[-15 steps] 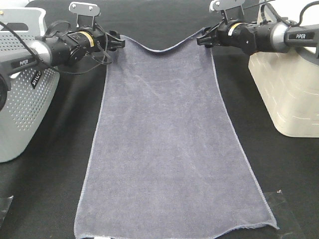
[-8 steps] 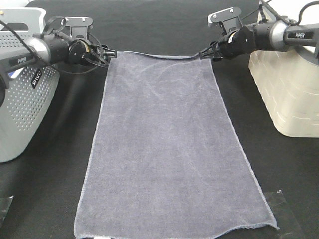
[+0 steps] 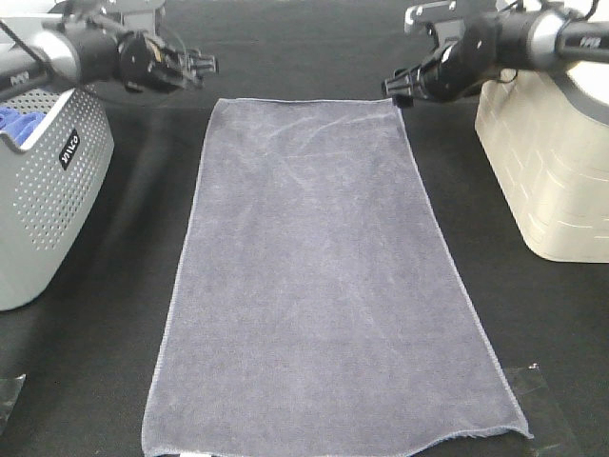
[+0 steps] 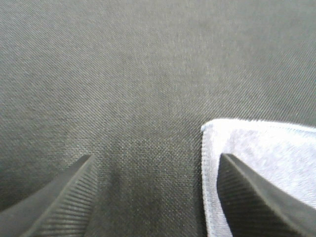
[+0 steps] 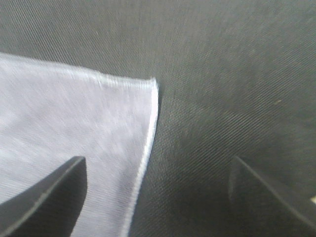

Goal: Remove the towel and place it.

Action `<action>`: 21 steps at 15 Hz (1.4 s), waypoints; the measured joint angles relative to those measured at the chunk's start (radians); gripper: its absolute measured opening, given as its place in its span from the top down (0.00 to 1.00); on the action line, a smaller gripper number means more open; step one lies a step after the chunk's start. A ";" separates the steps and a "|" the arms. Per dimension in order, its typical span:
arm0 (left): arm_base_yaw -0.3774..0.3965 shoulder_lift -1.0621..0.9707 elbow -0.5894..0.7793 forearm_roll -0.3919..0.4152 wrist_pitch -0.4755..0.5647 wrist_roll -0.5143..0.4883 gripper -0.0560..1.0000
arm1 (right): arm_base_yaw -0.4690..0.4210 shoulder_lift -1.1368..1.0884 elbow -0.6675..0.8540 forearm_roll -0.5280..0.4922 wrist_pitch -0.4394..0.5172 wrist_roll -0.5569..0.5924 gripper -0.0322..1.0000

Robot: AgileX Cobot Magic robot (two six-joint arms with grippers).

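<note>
On the black tabletop [image 3: 114,362] we see the towel [image 3: 314,286] spread flat; both our claws, left [image 4: 155,197] and right [image 5: 158,197], gape empty, placement seemingly finished.

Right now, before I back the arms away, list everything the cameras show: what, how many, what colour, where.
towel: one, grey-lavender, spread flat down the middle of the table.
table cover: one, black, under everything.
perforated basket: one, grey, at the left edge.
blue cloth: one, bright blue, inside the perforated basket.
cream basket: one, cream, at the right edge.
clear film: at least one piece, transparent, near right corner; another seems to sit at the near left corner.
left gripper: one, black, open, over the towel's far left corner.
right gripper: one, black, open, over the towel's far right corner.
</note>
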 joint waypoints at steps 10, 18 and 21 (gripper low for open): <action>-0.077 -0.241 0.000 -0.001 0.304 0.163 0.33 | 0.001 -0.267 0.000 0.105 0.273 0.001 0.24; -0.100 -0.493 0.000 -0.003 0.867 0.220 0.33 | 0.000 -0.518 0.000 0.211 0.733 0.001 0.24; -0.100 -0.568 0.000 -0.027 0.902 0.238 0.33 | 0.000 -0.570 0.000 0.213 0.923 0.012 0.24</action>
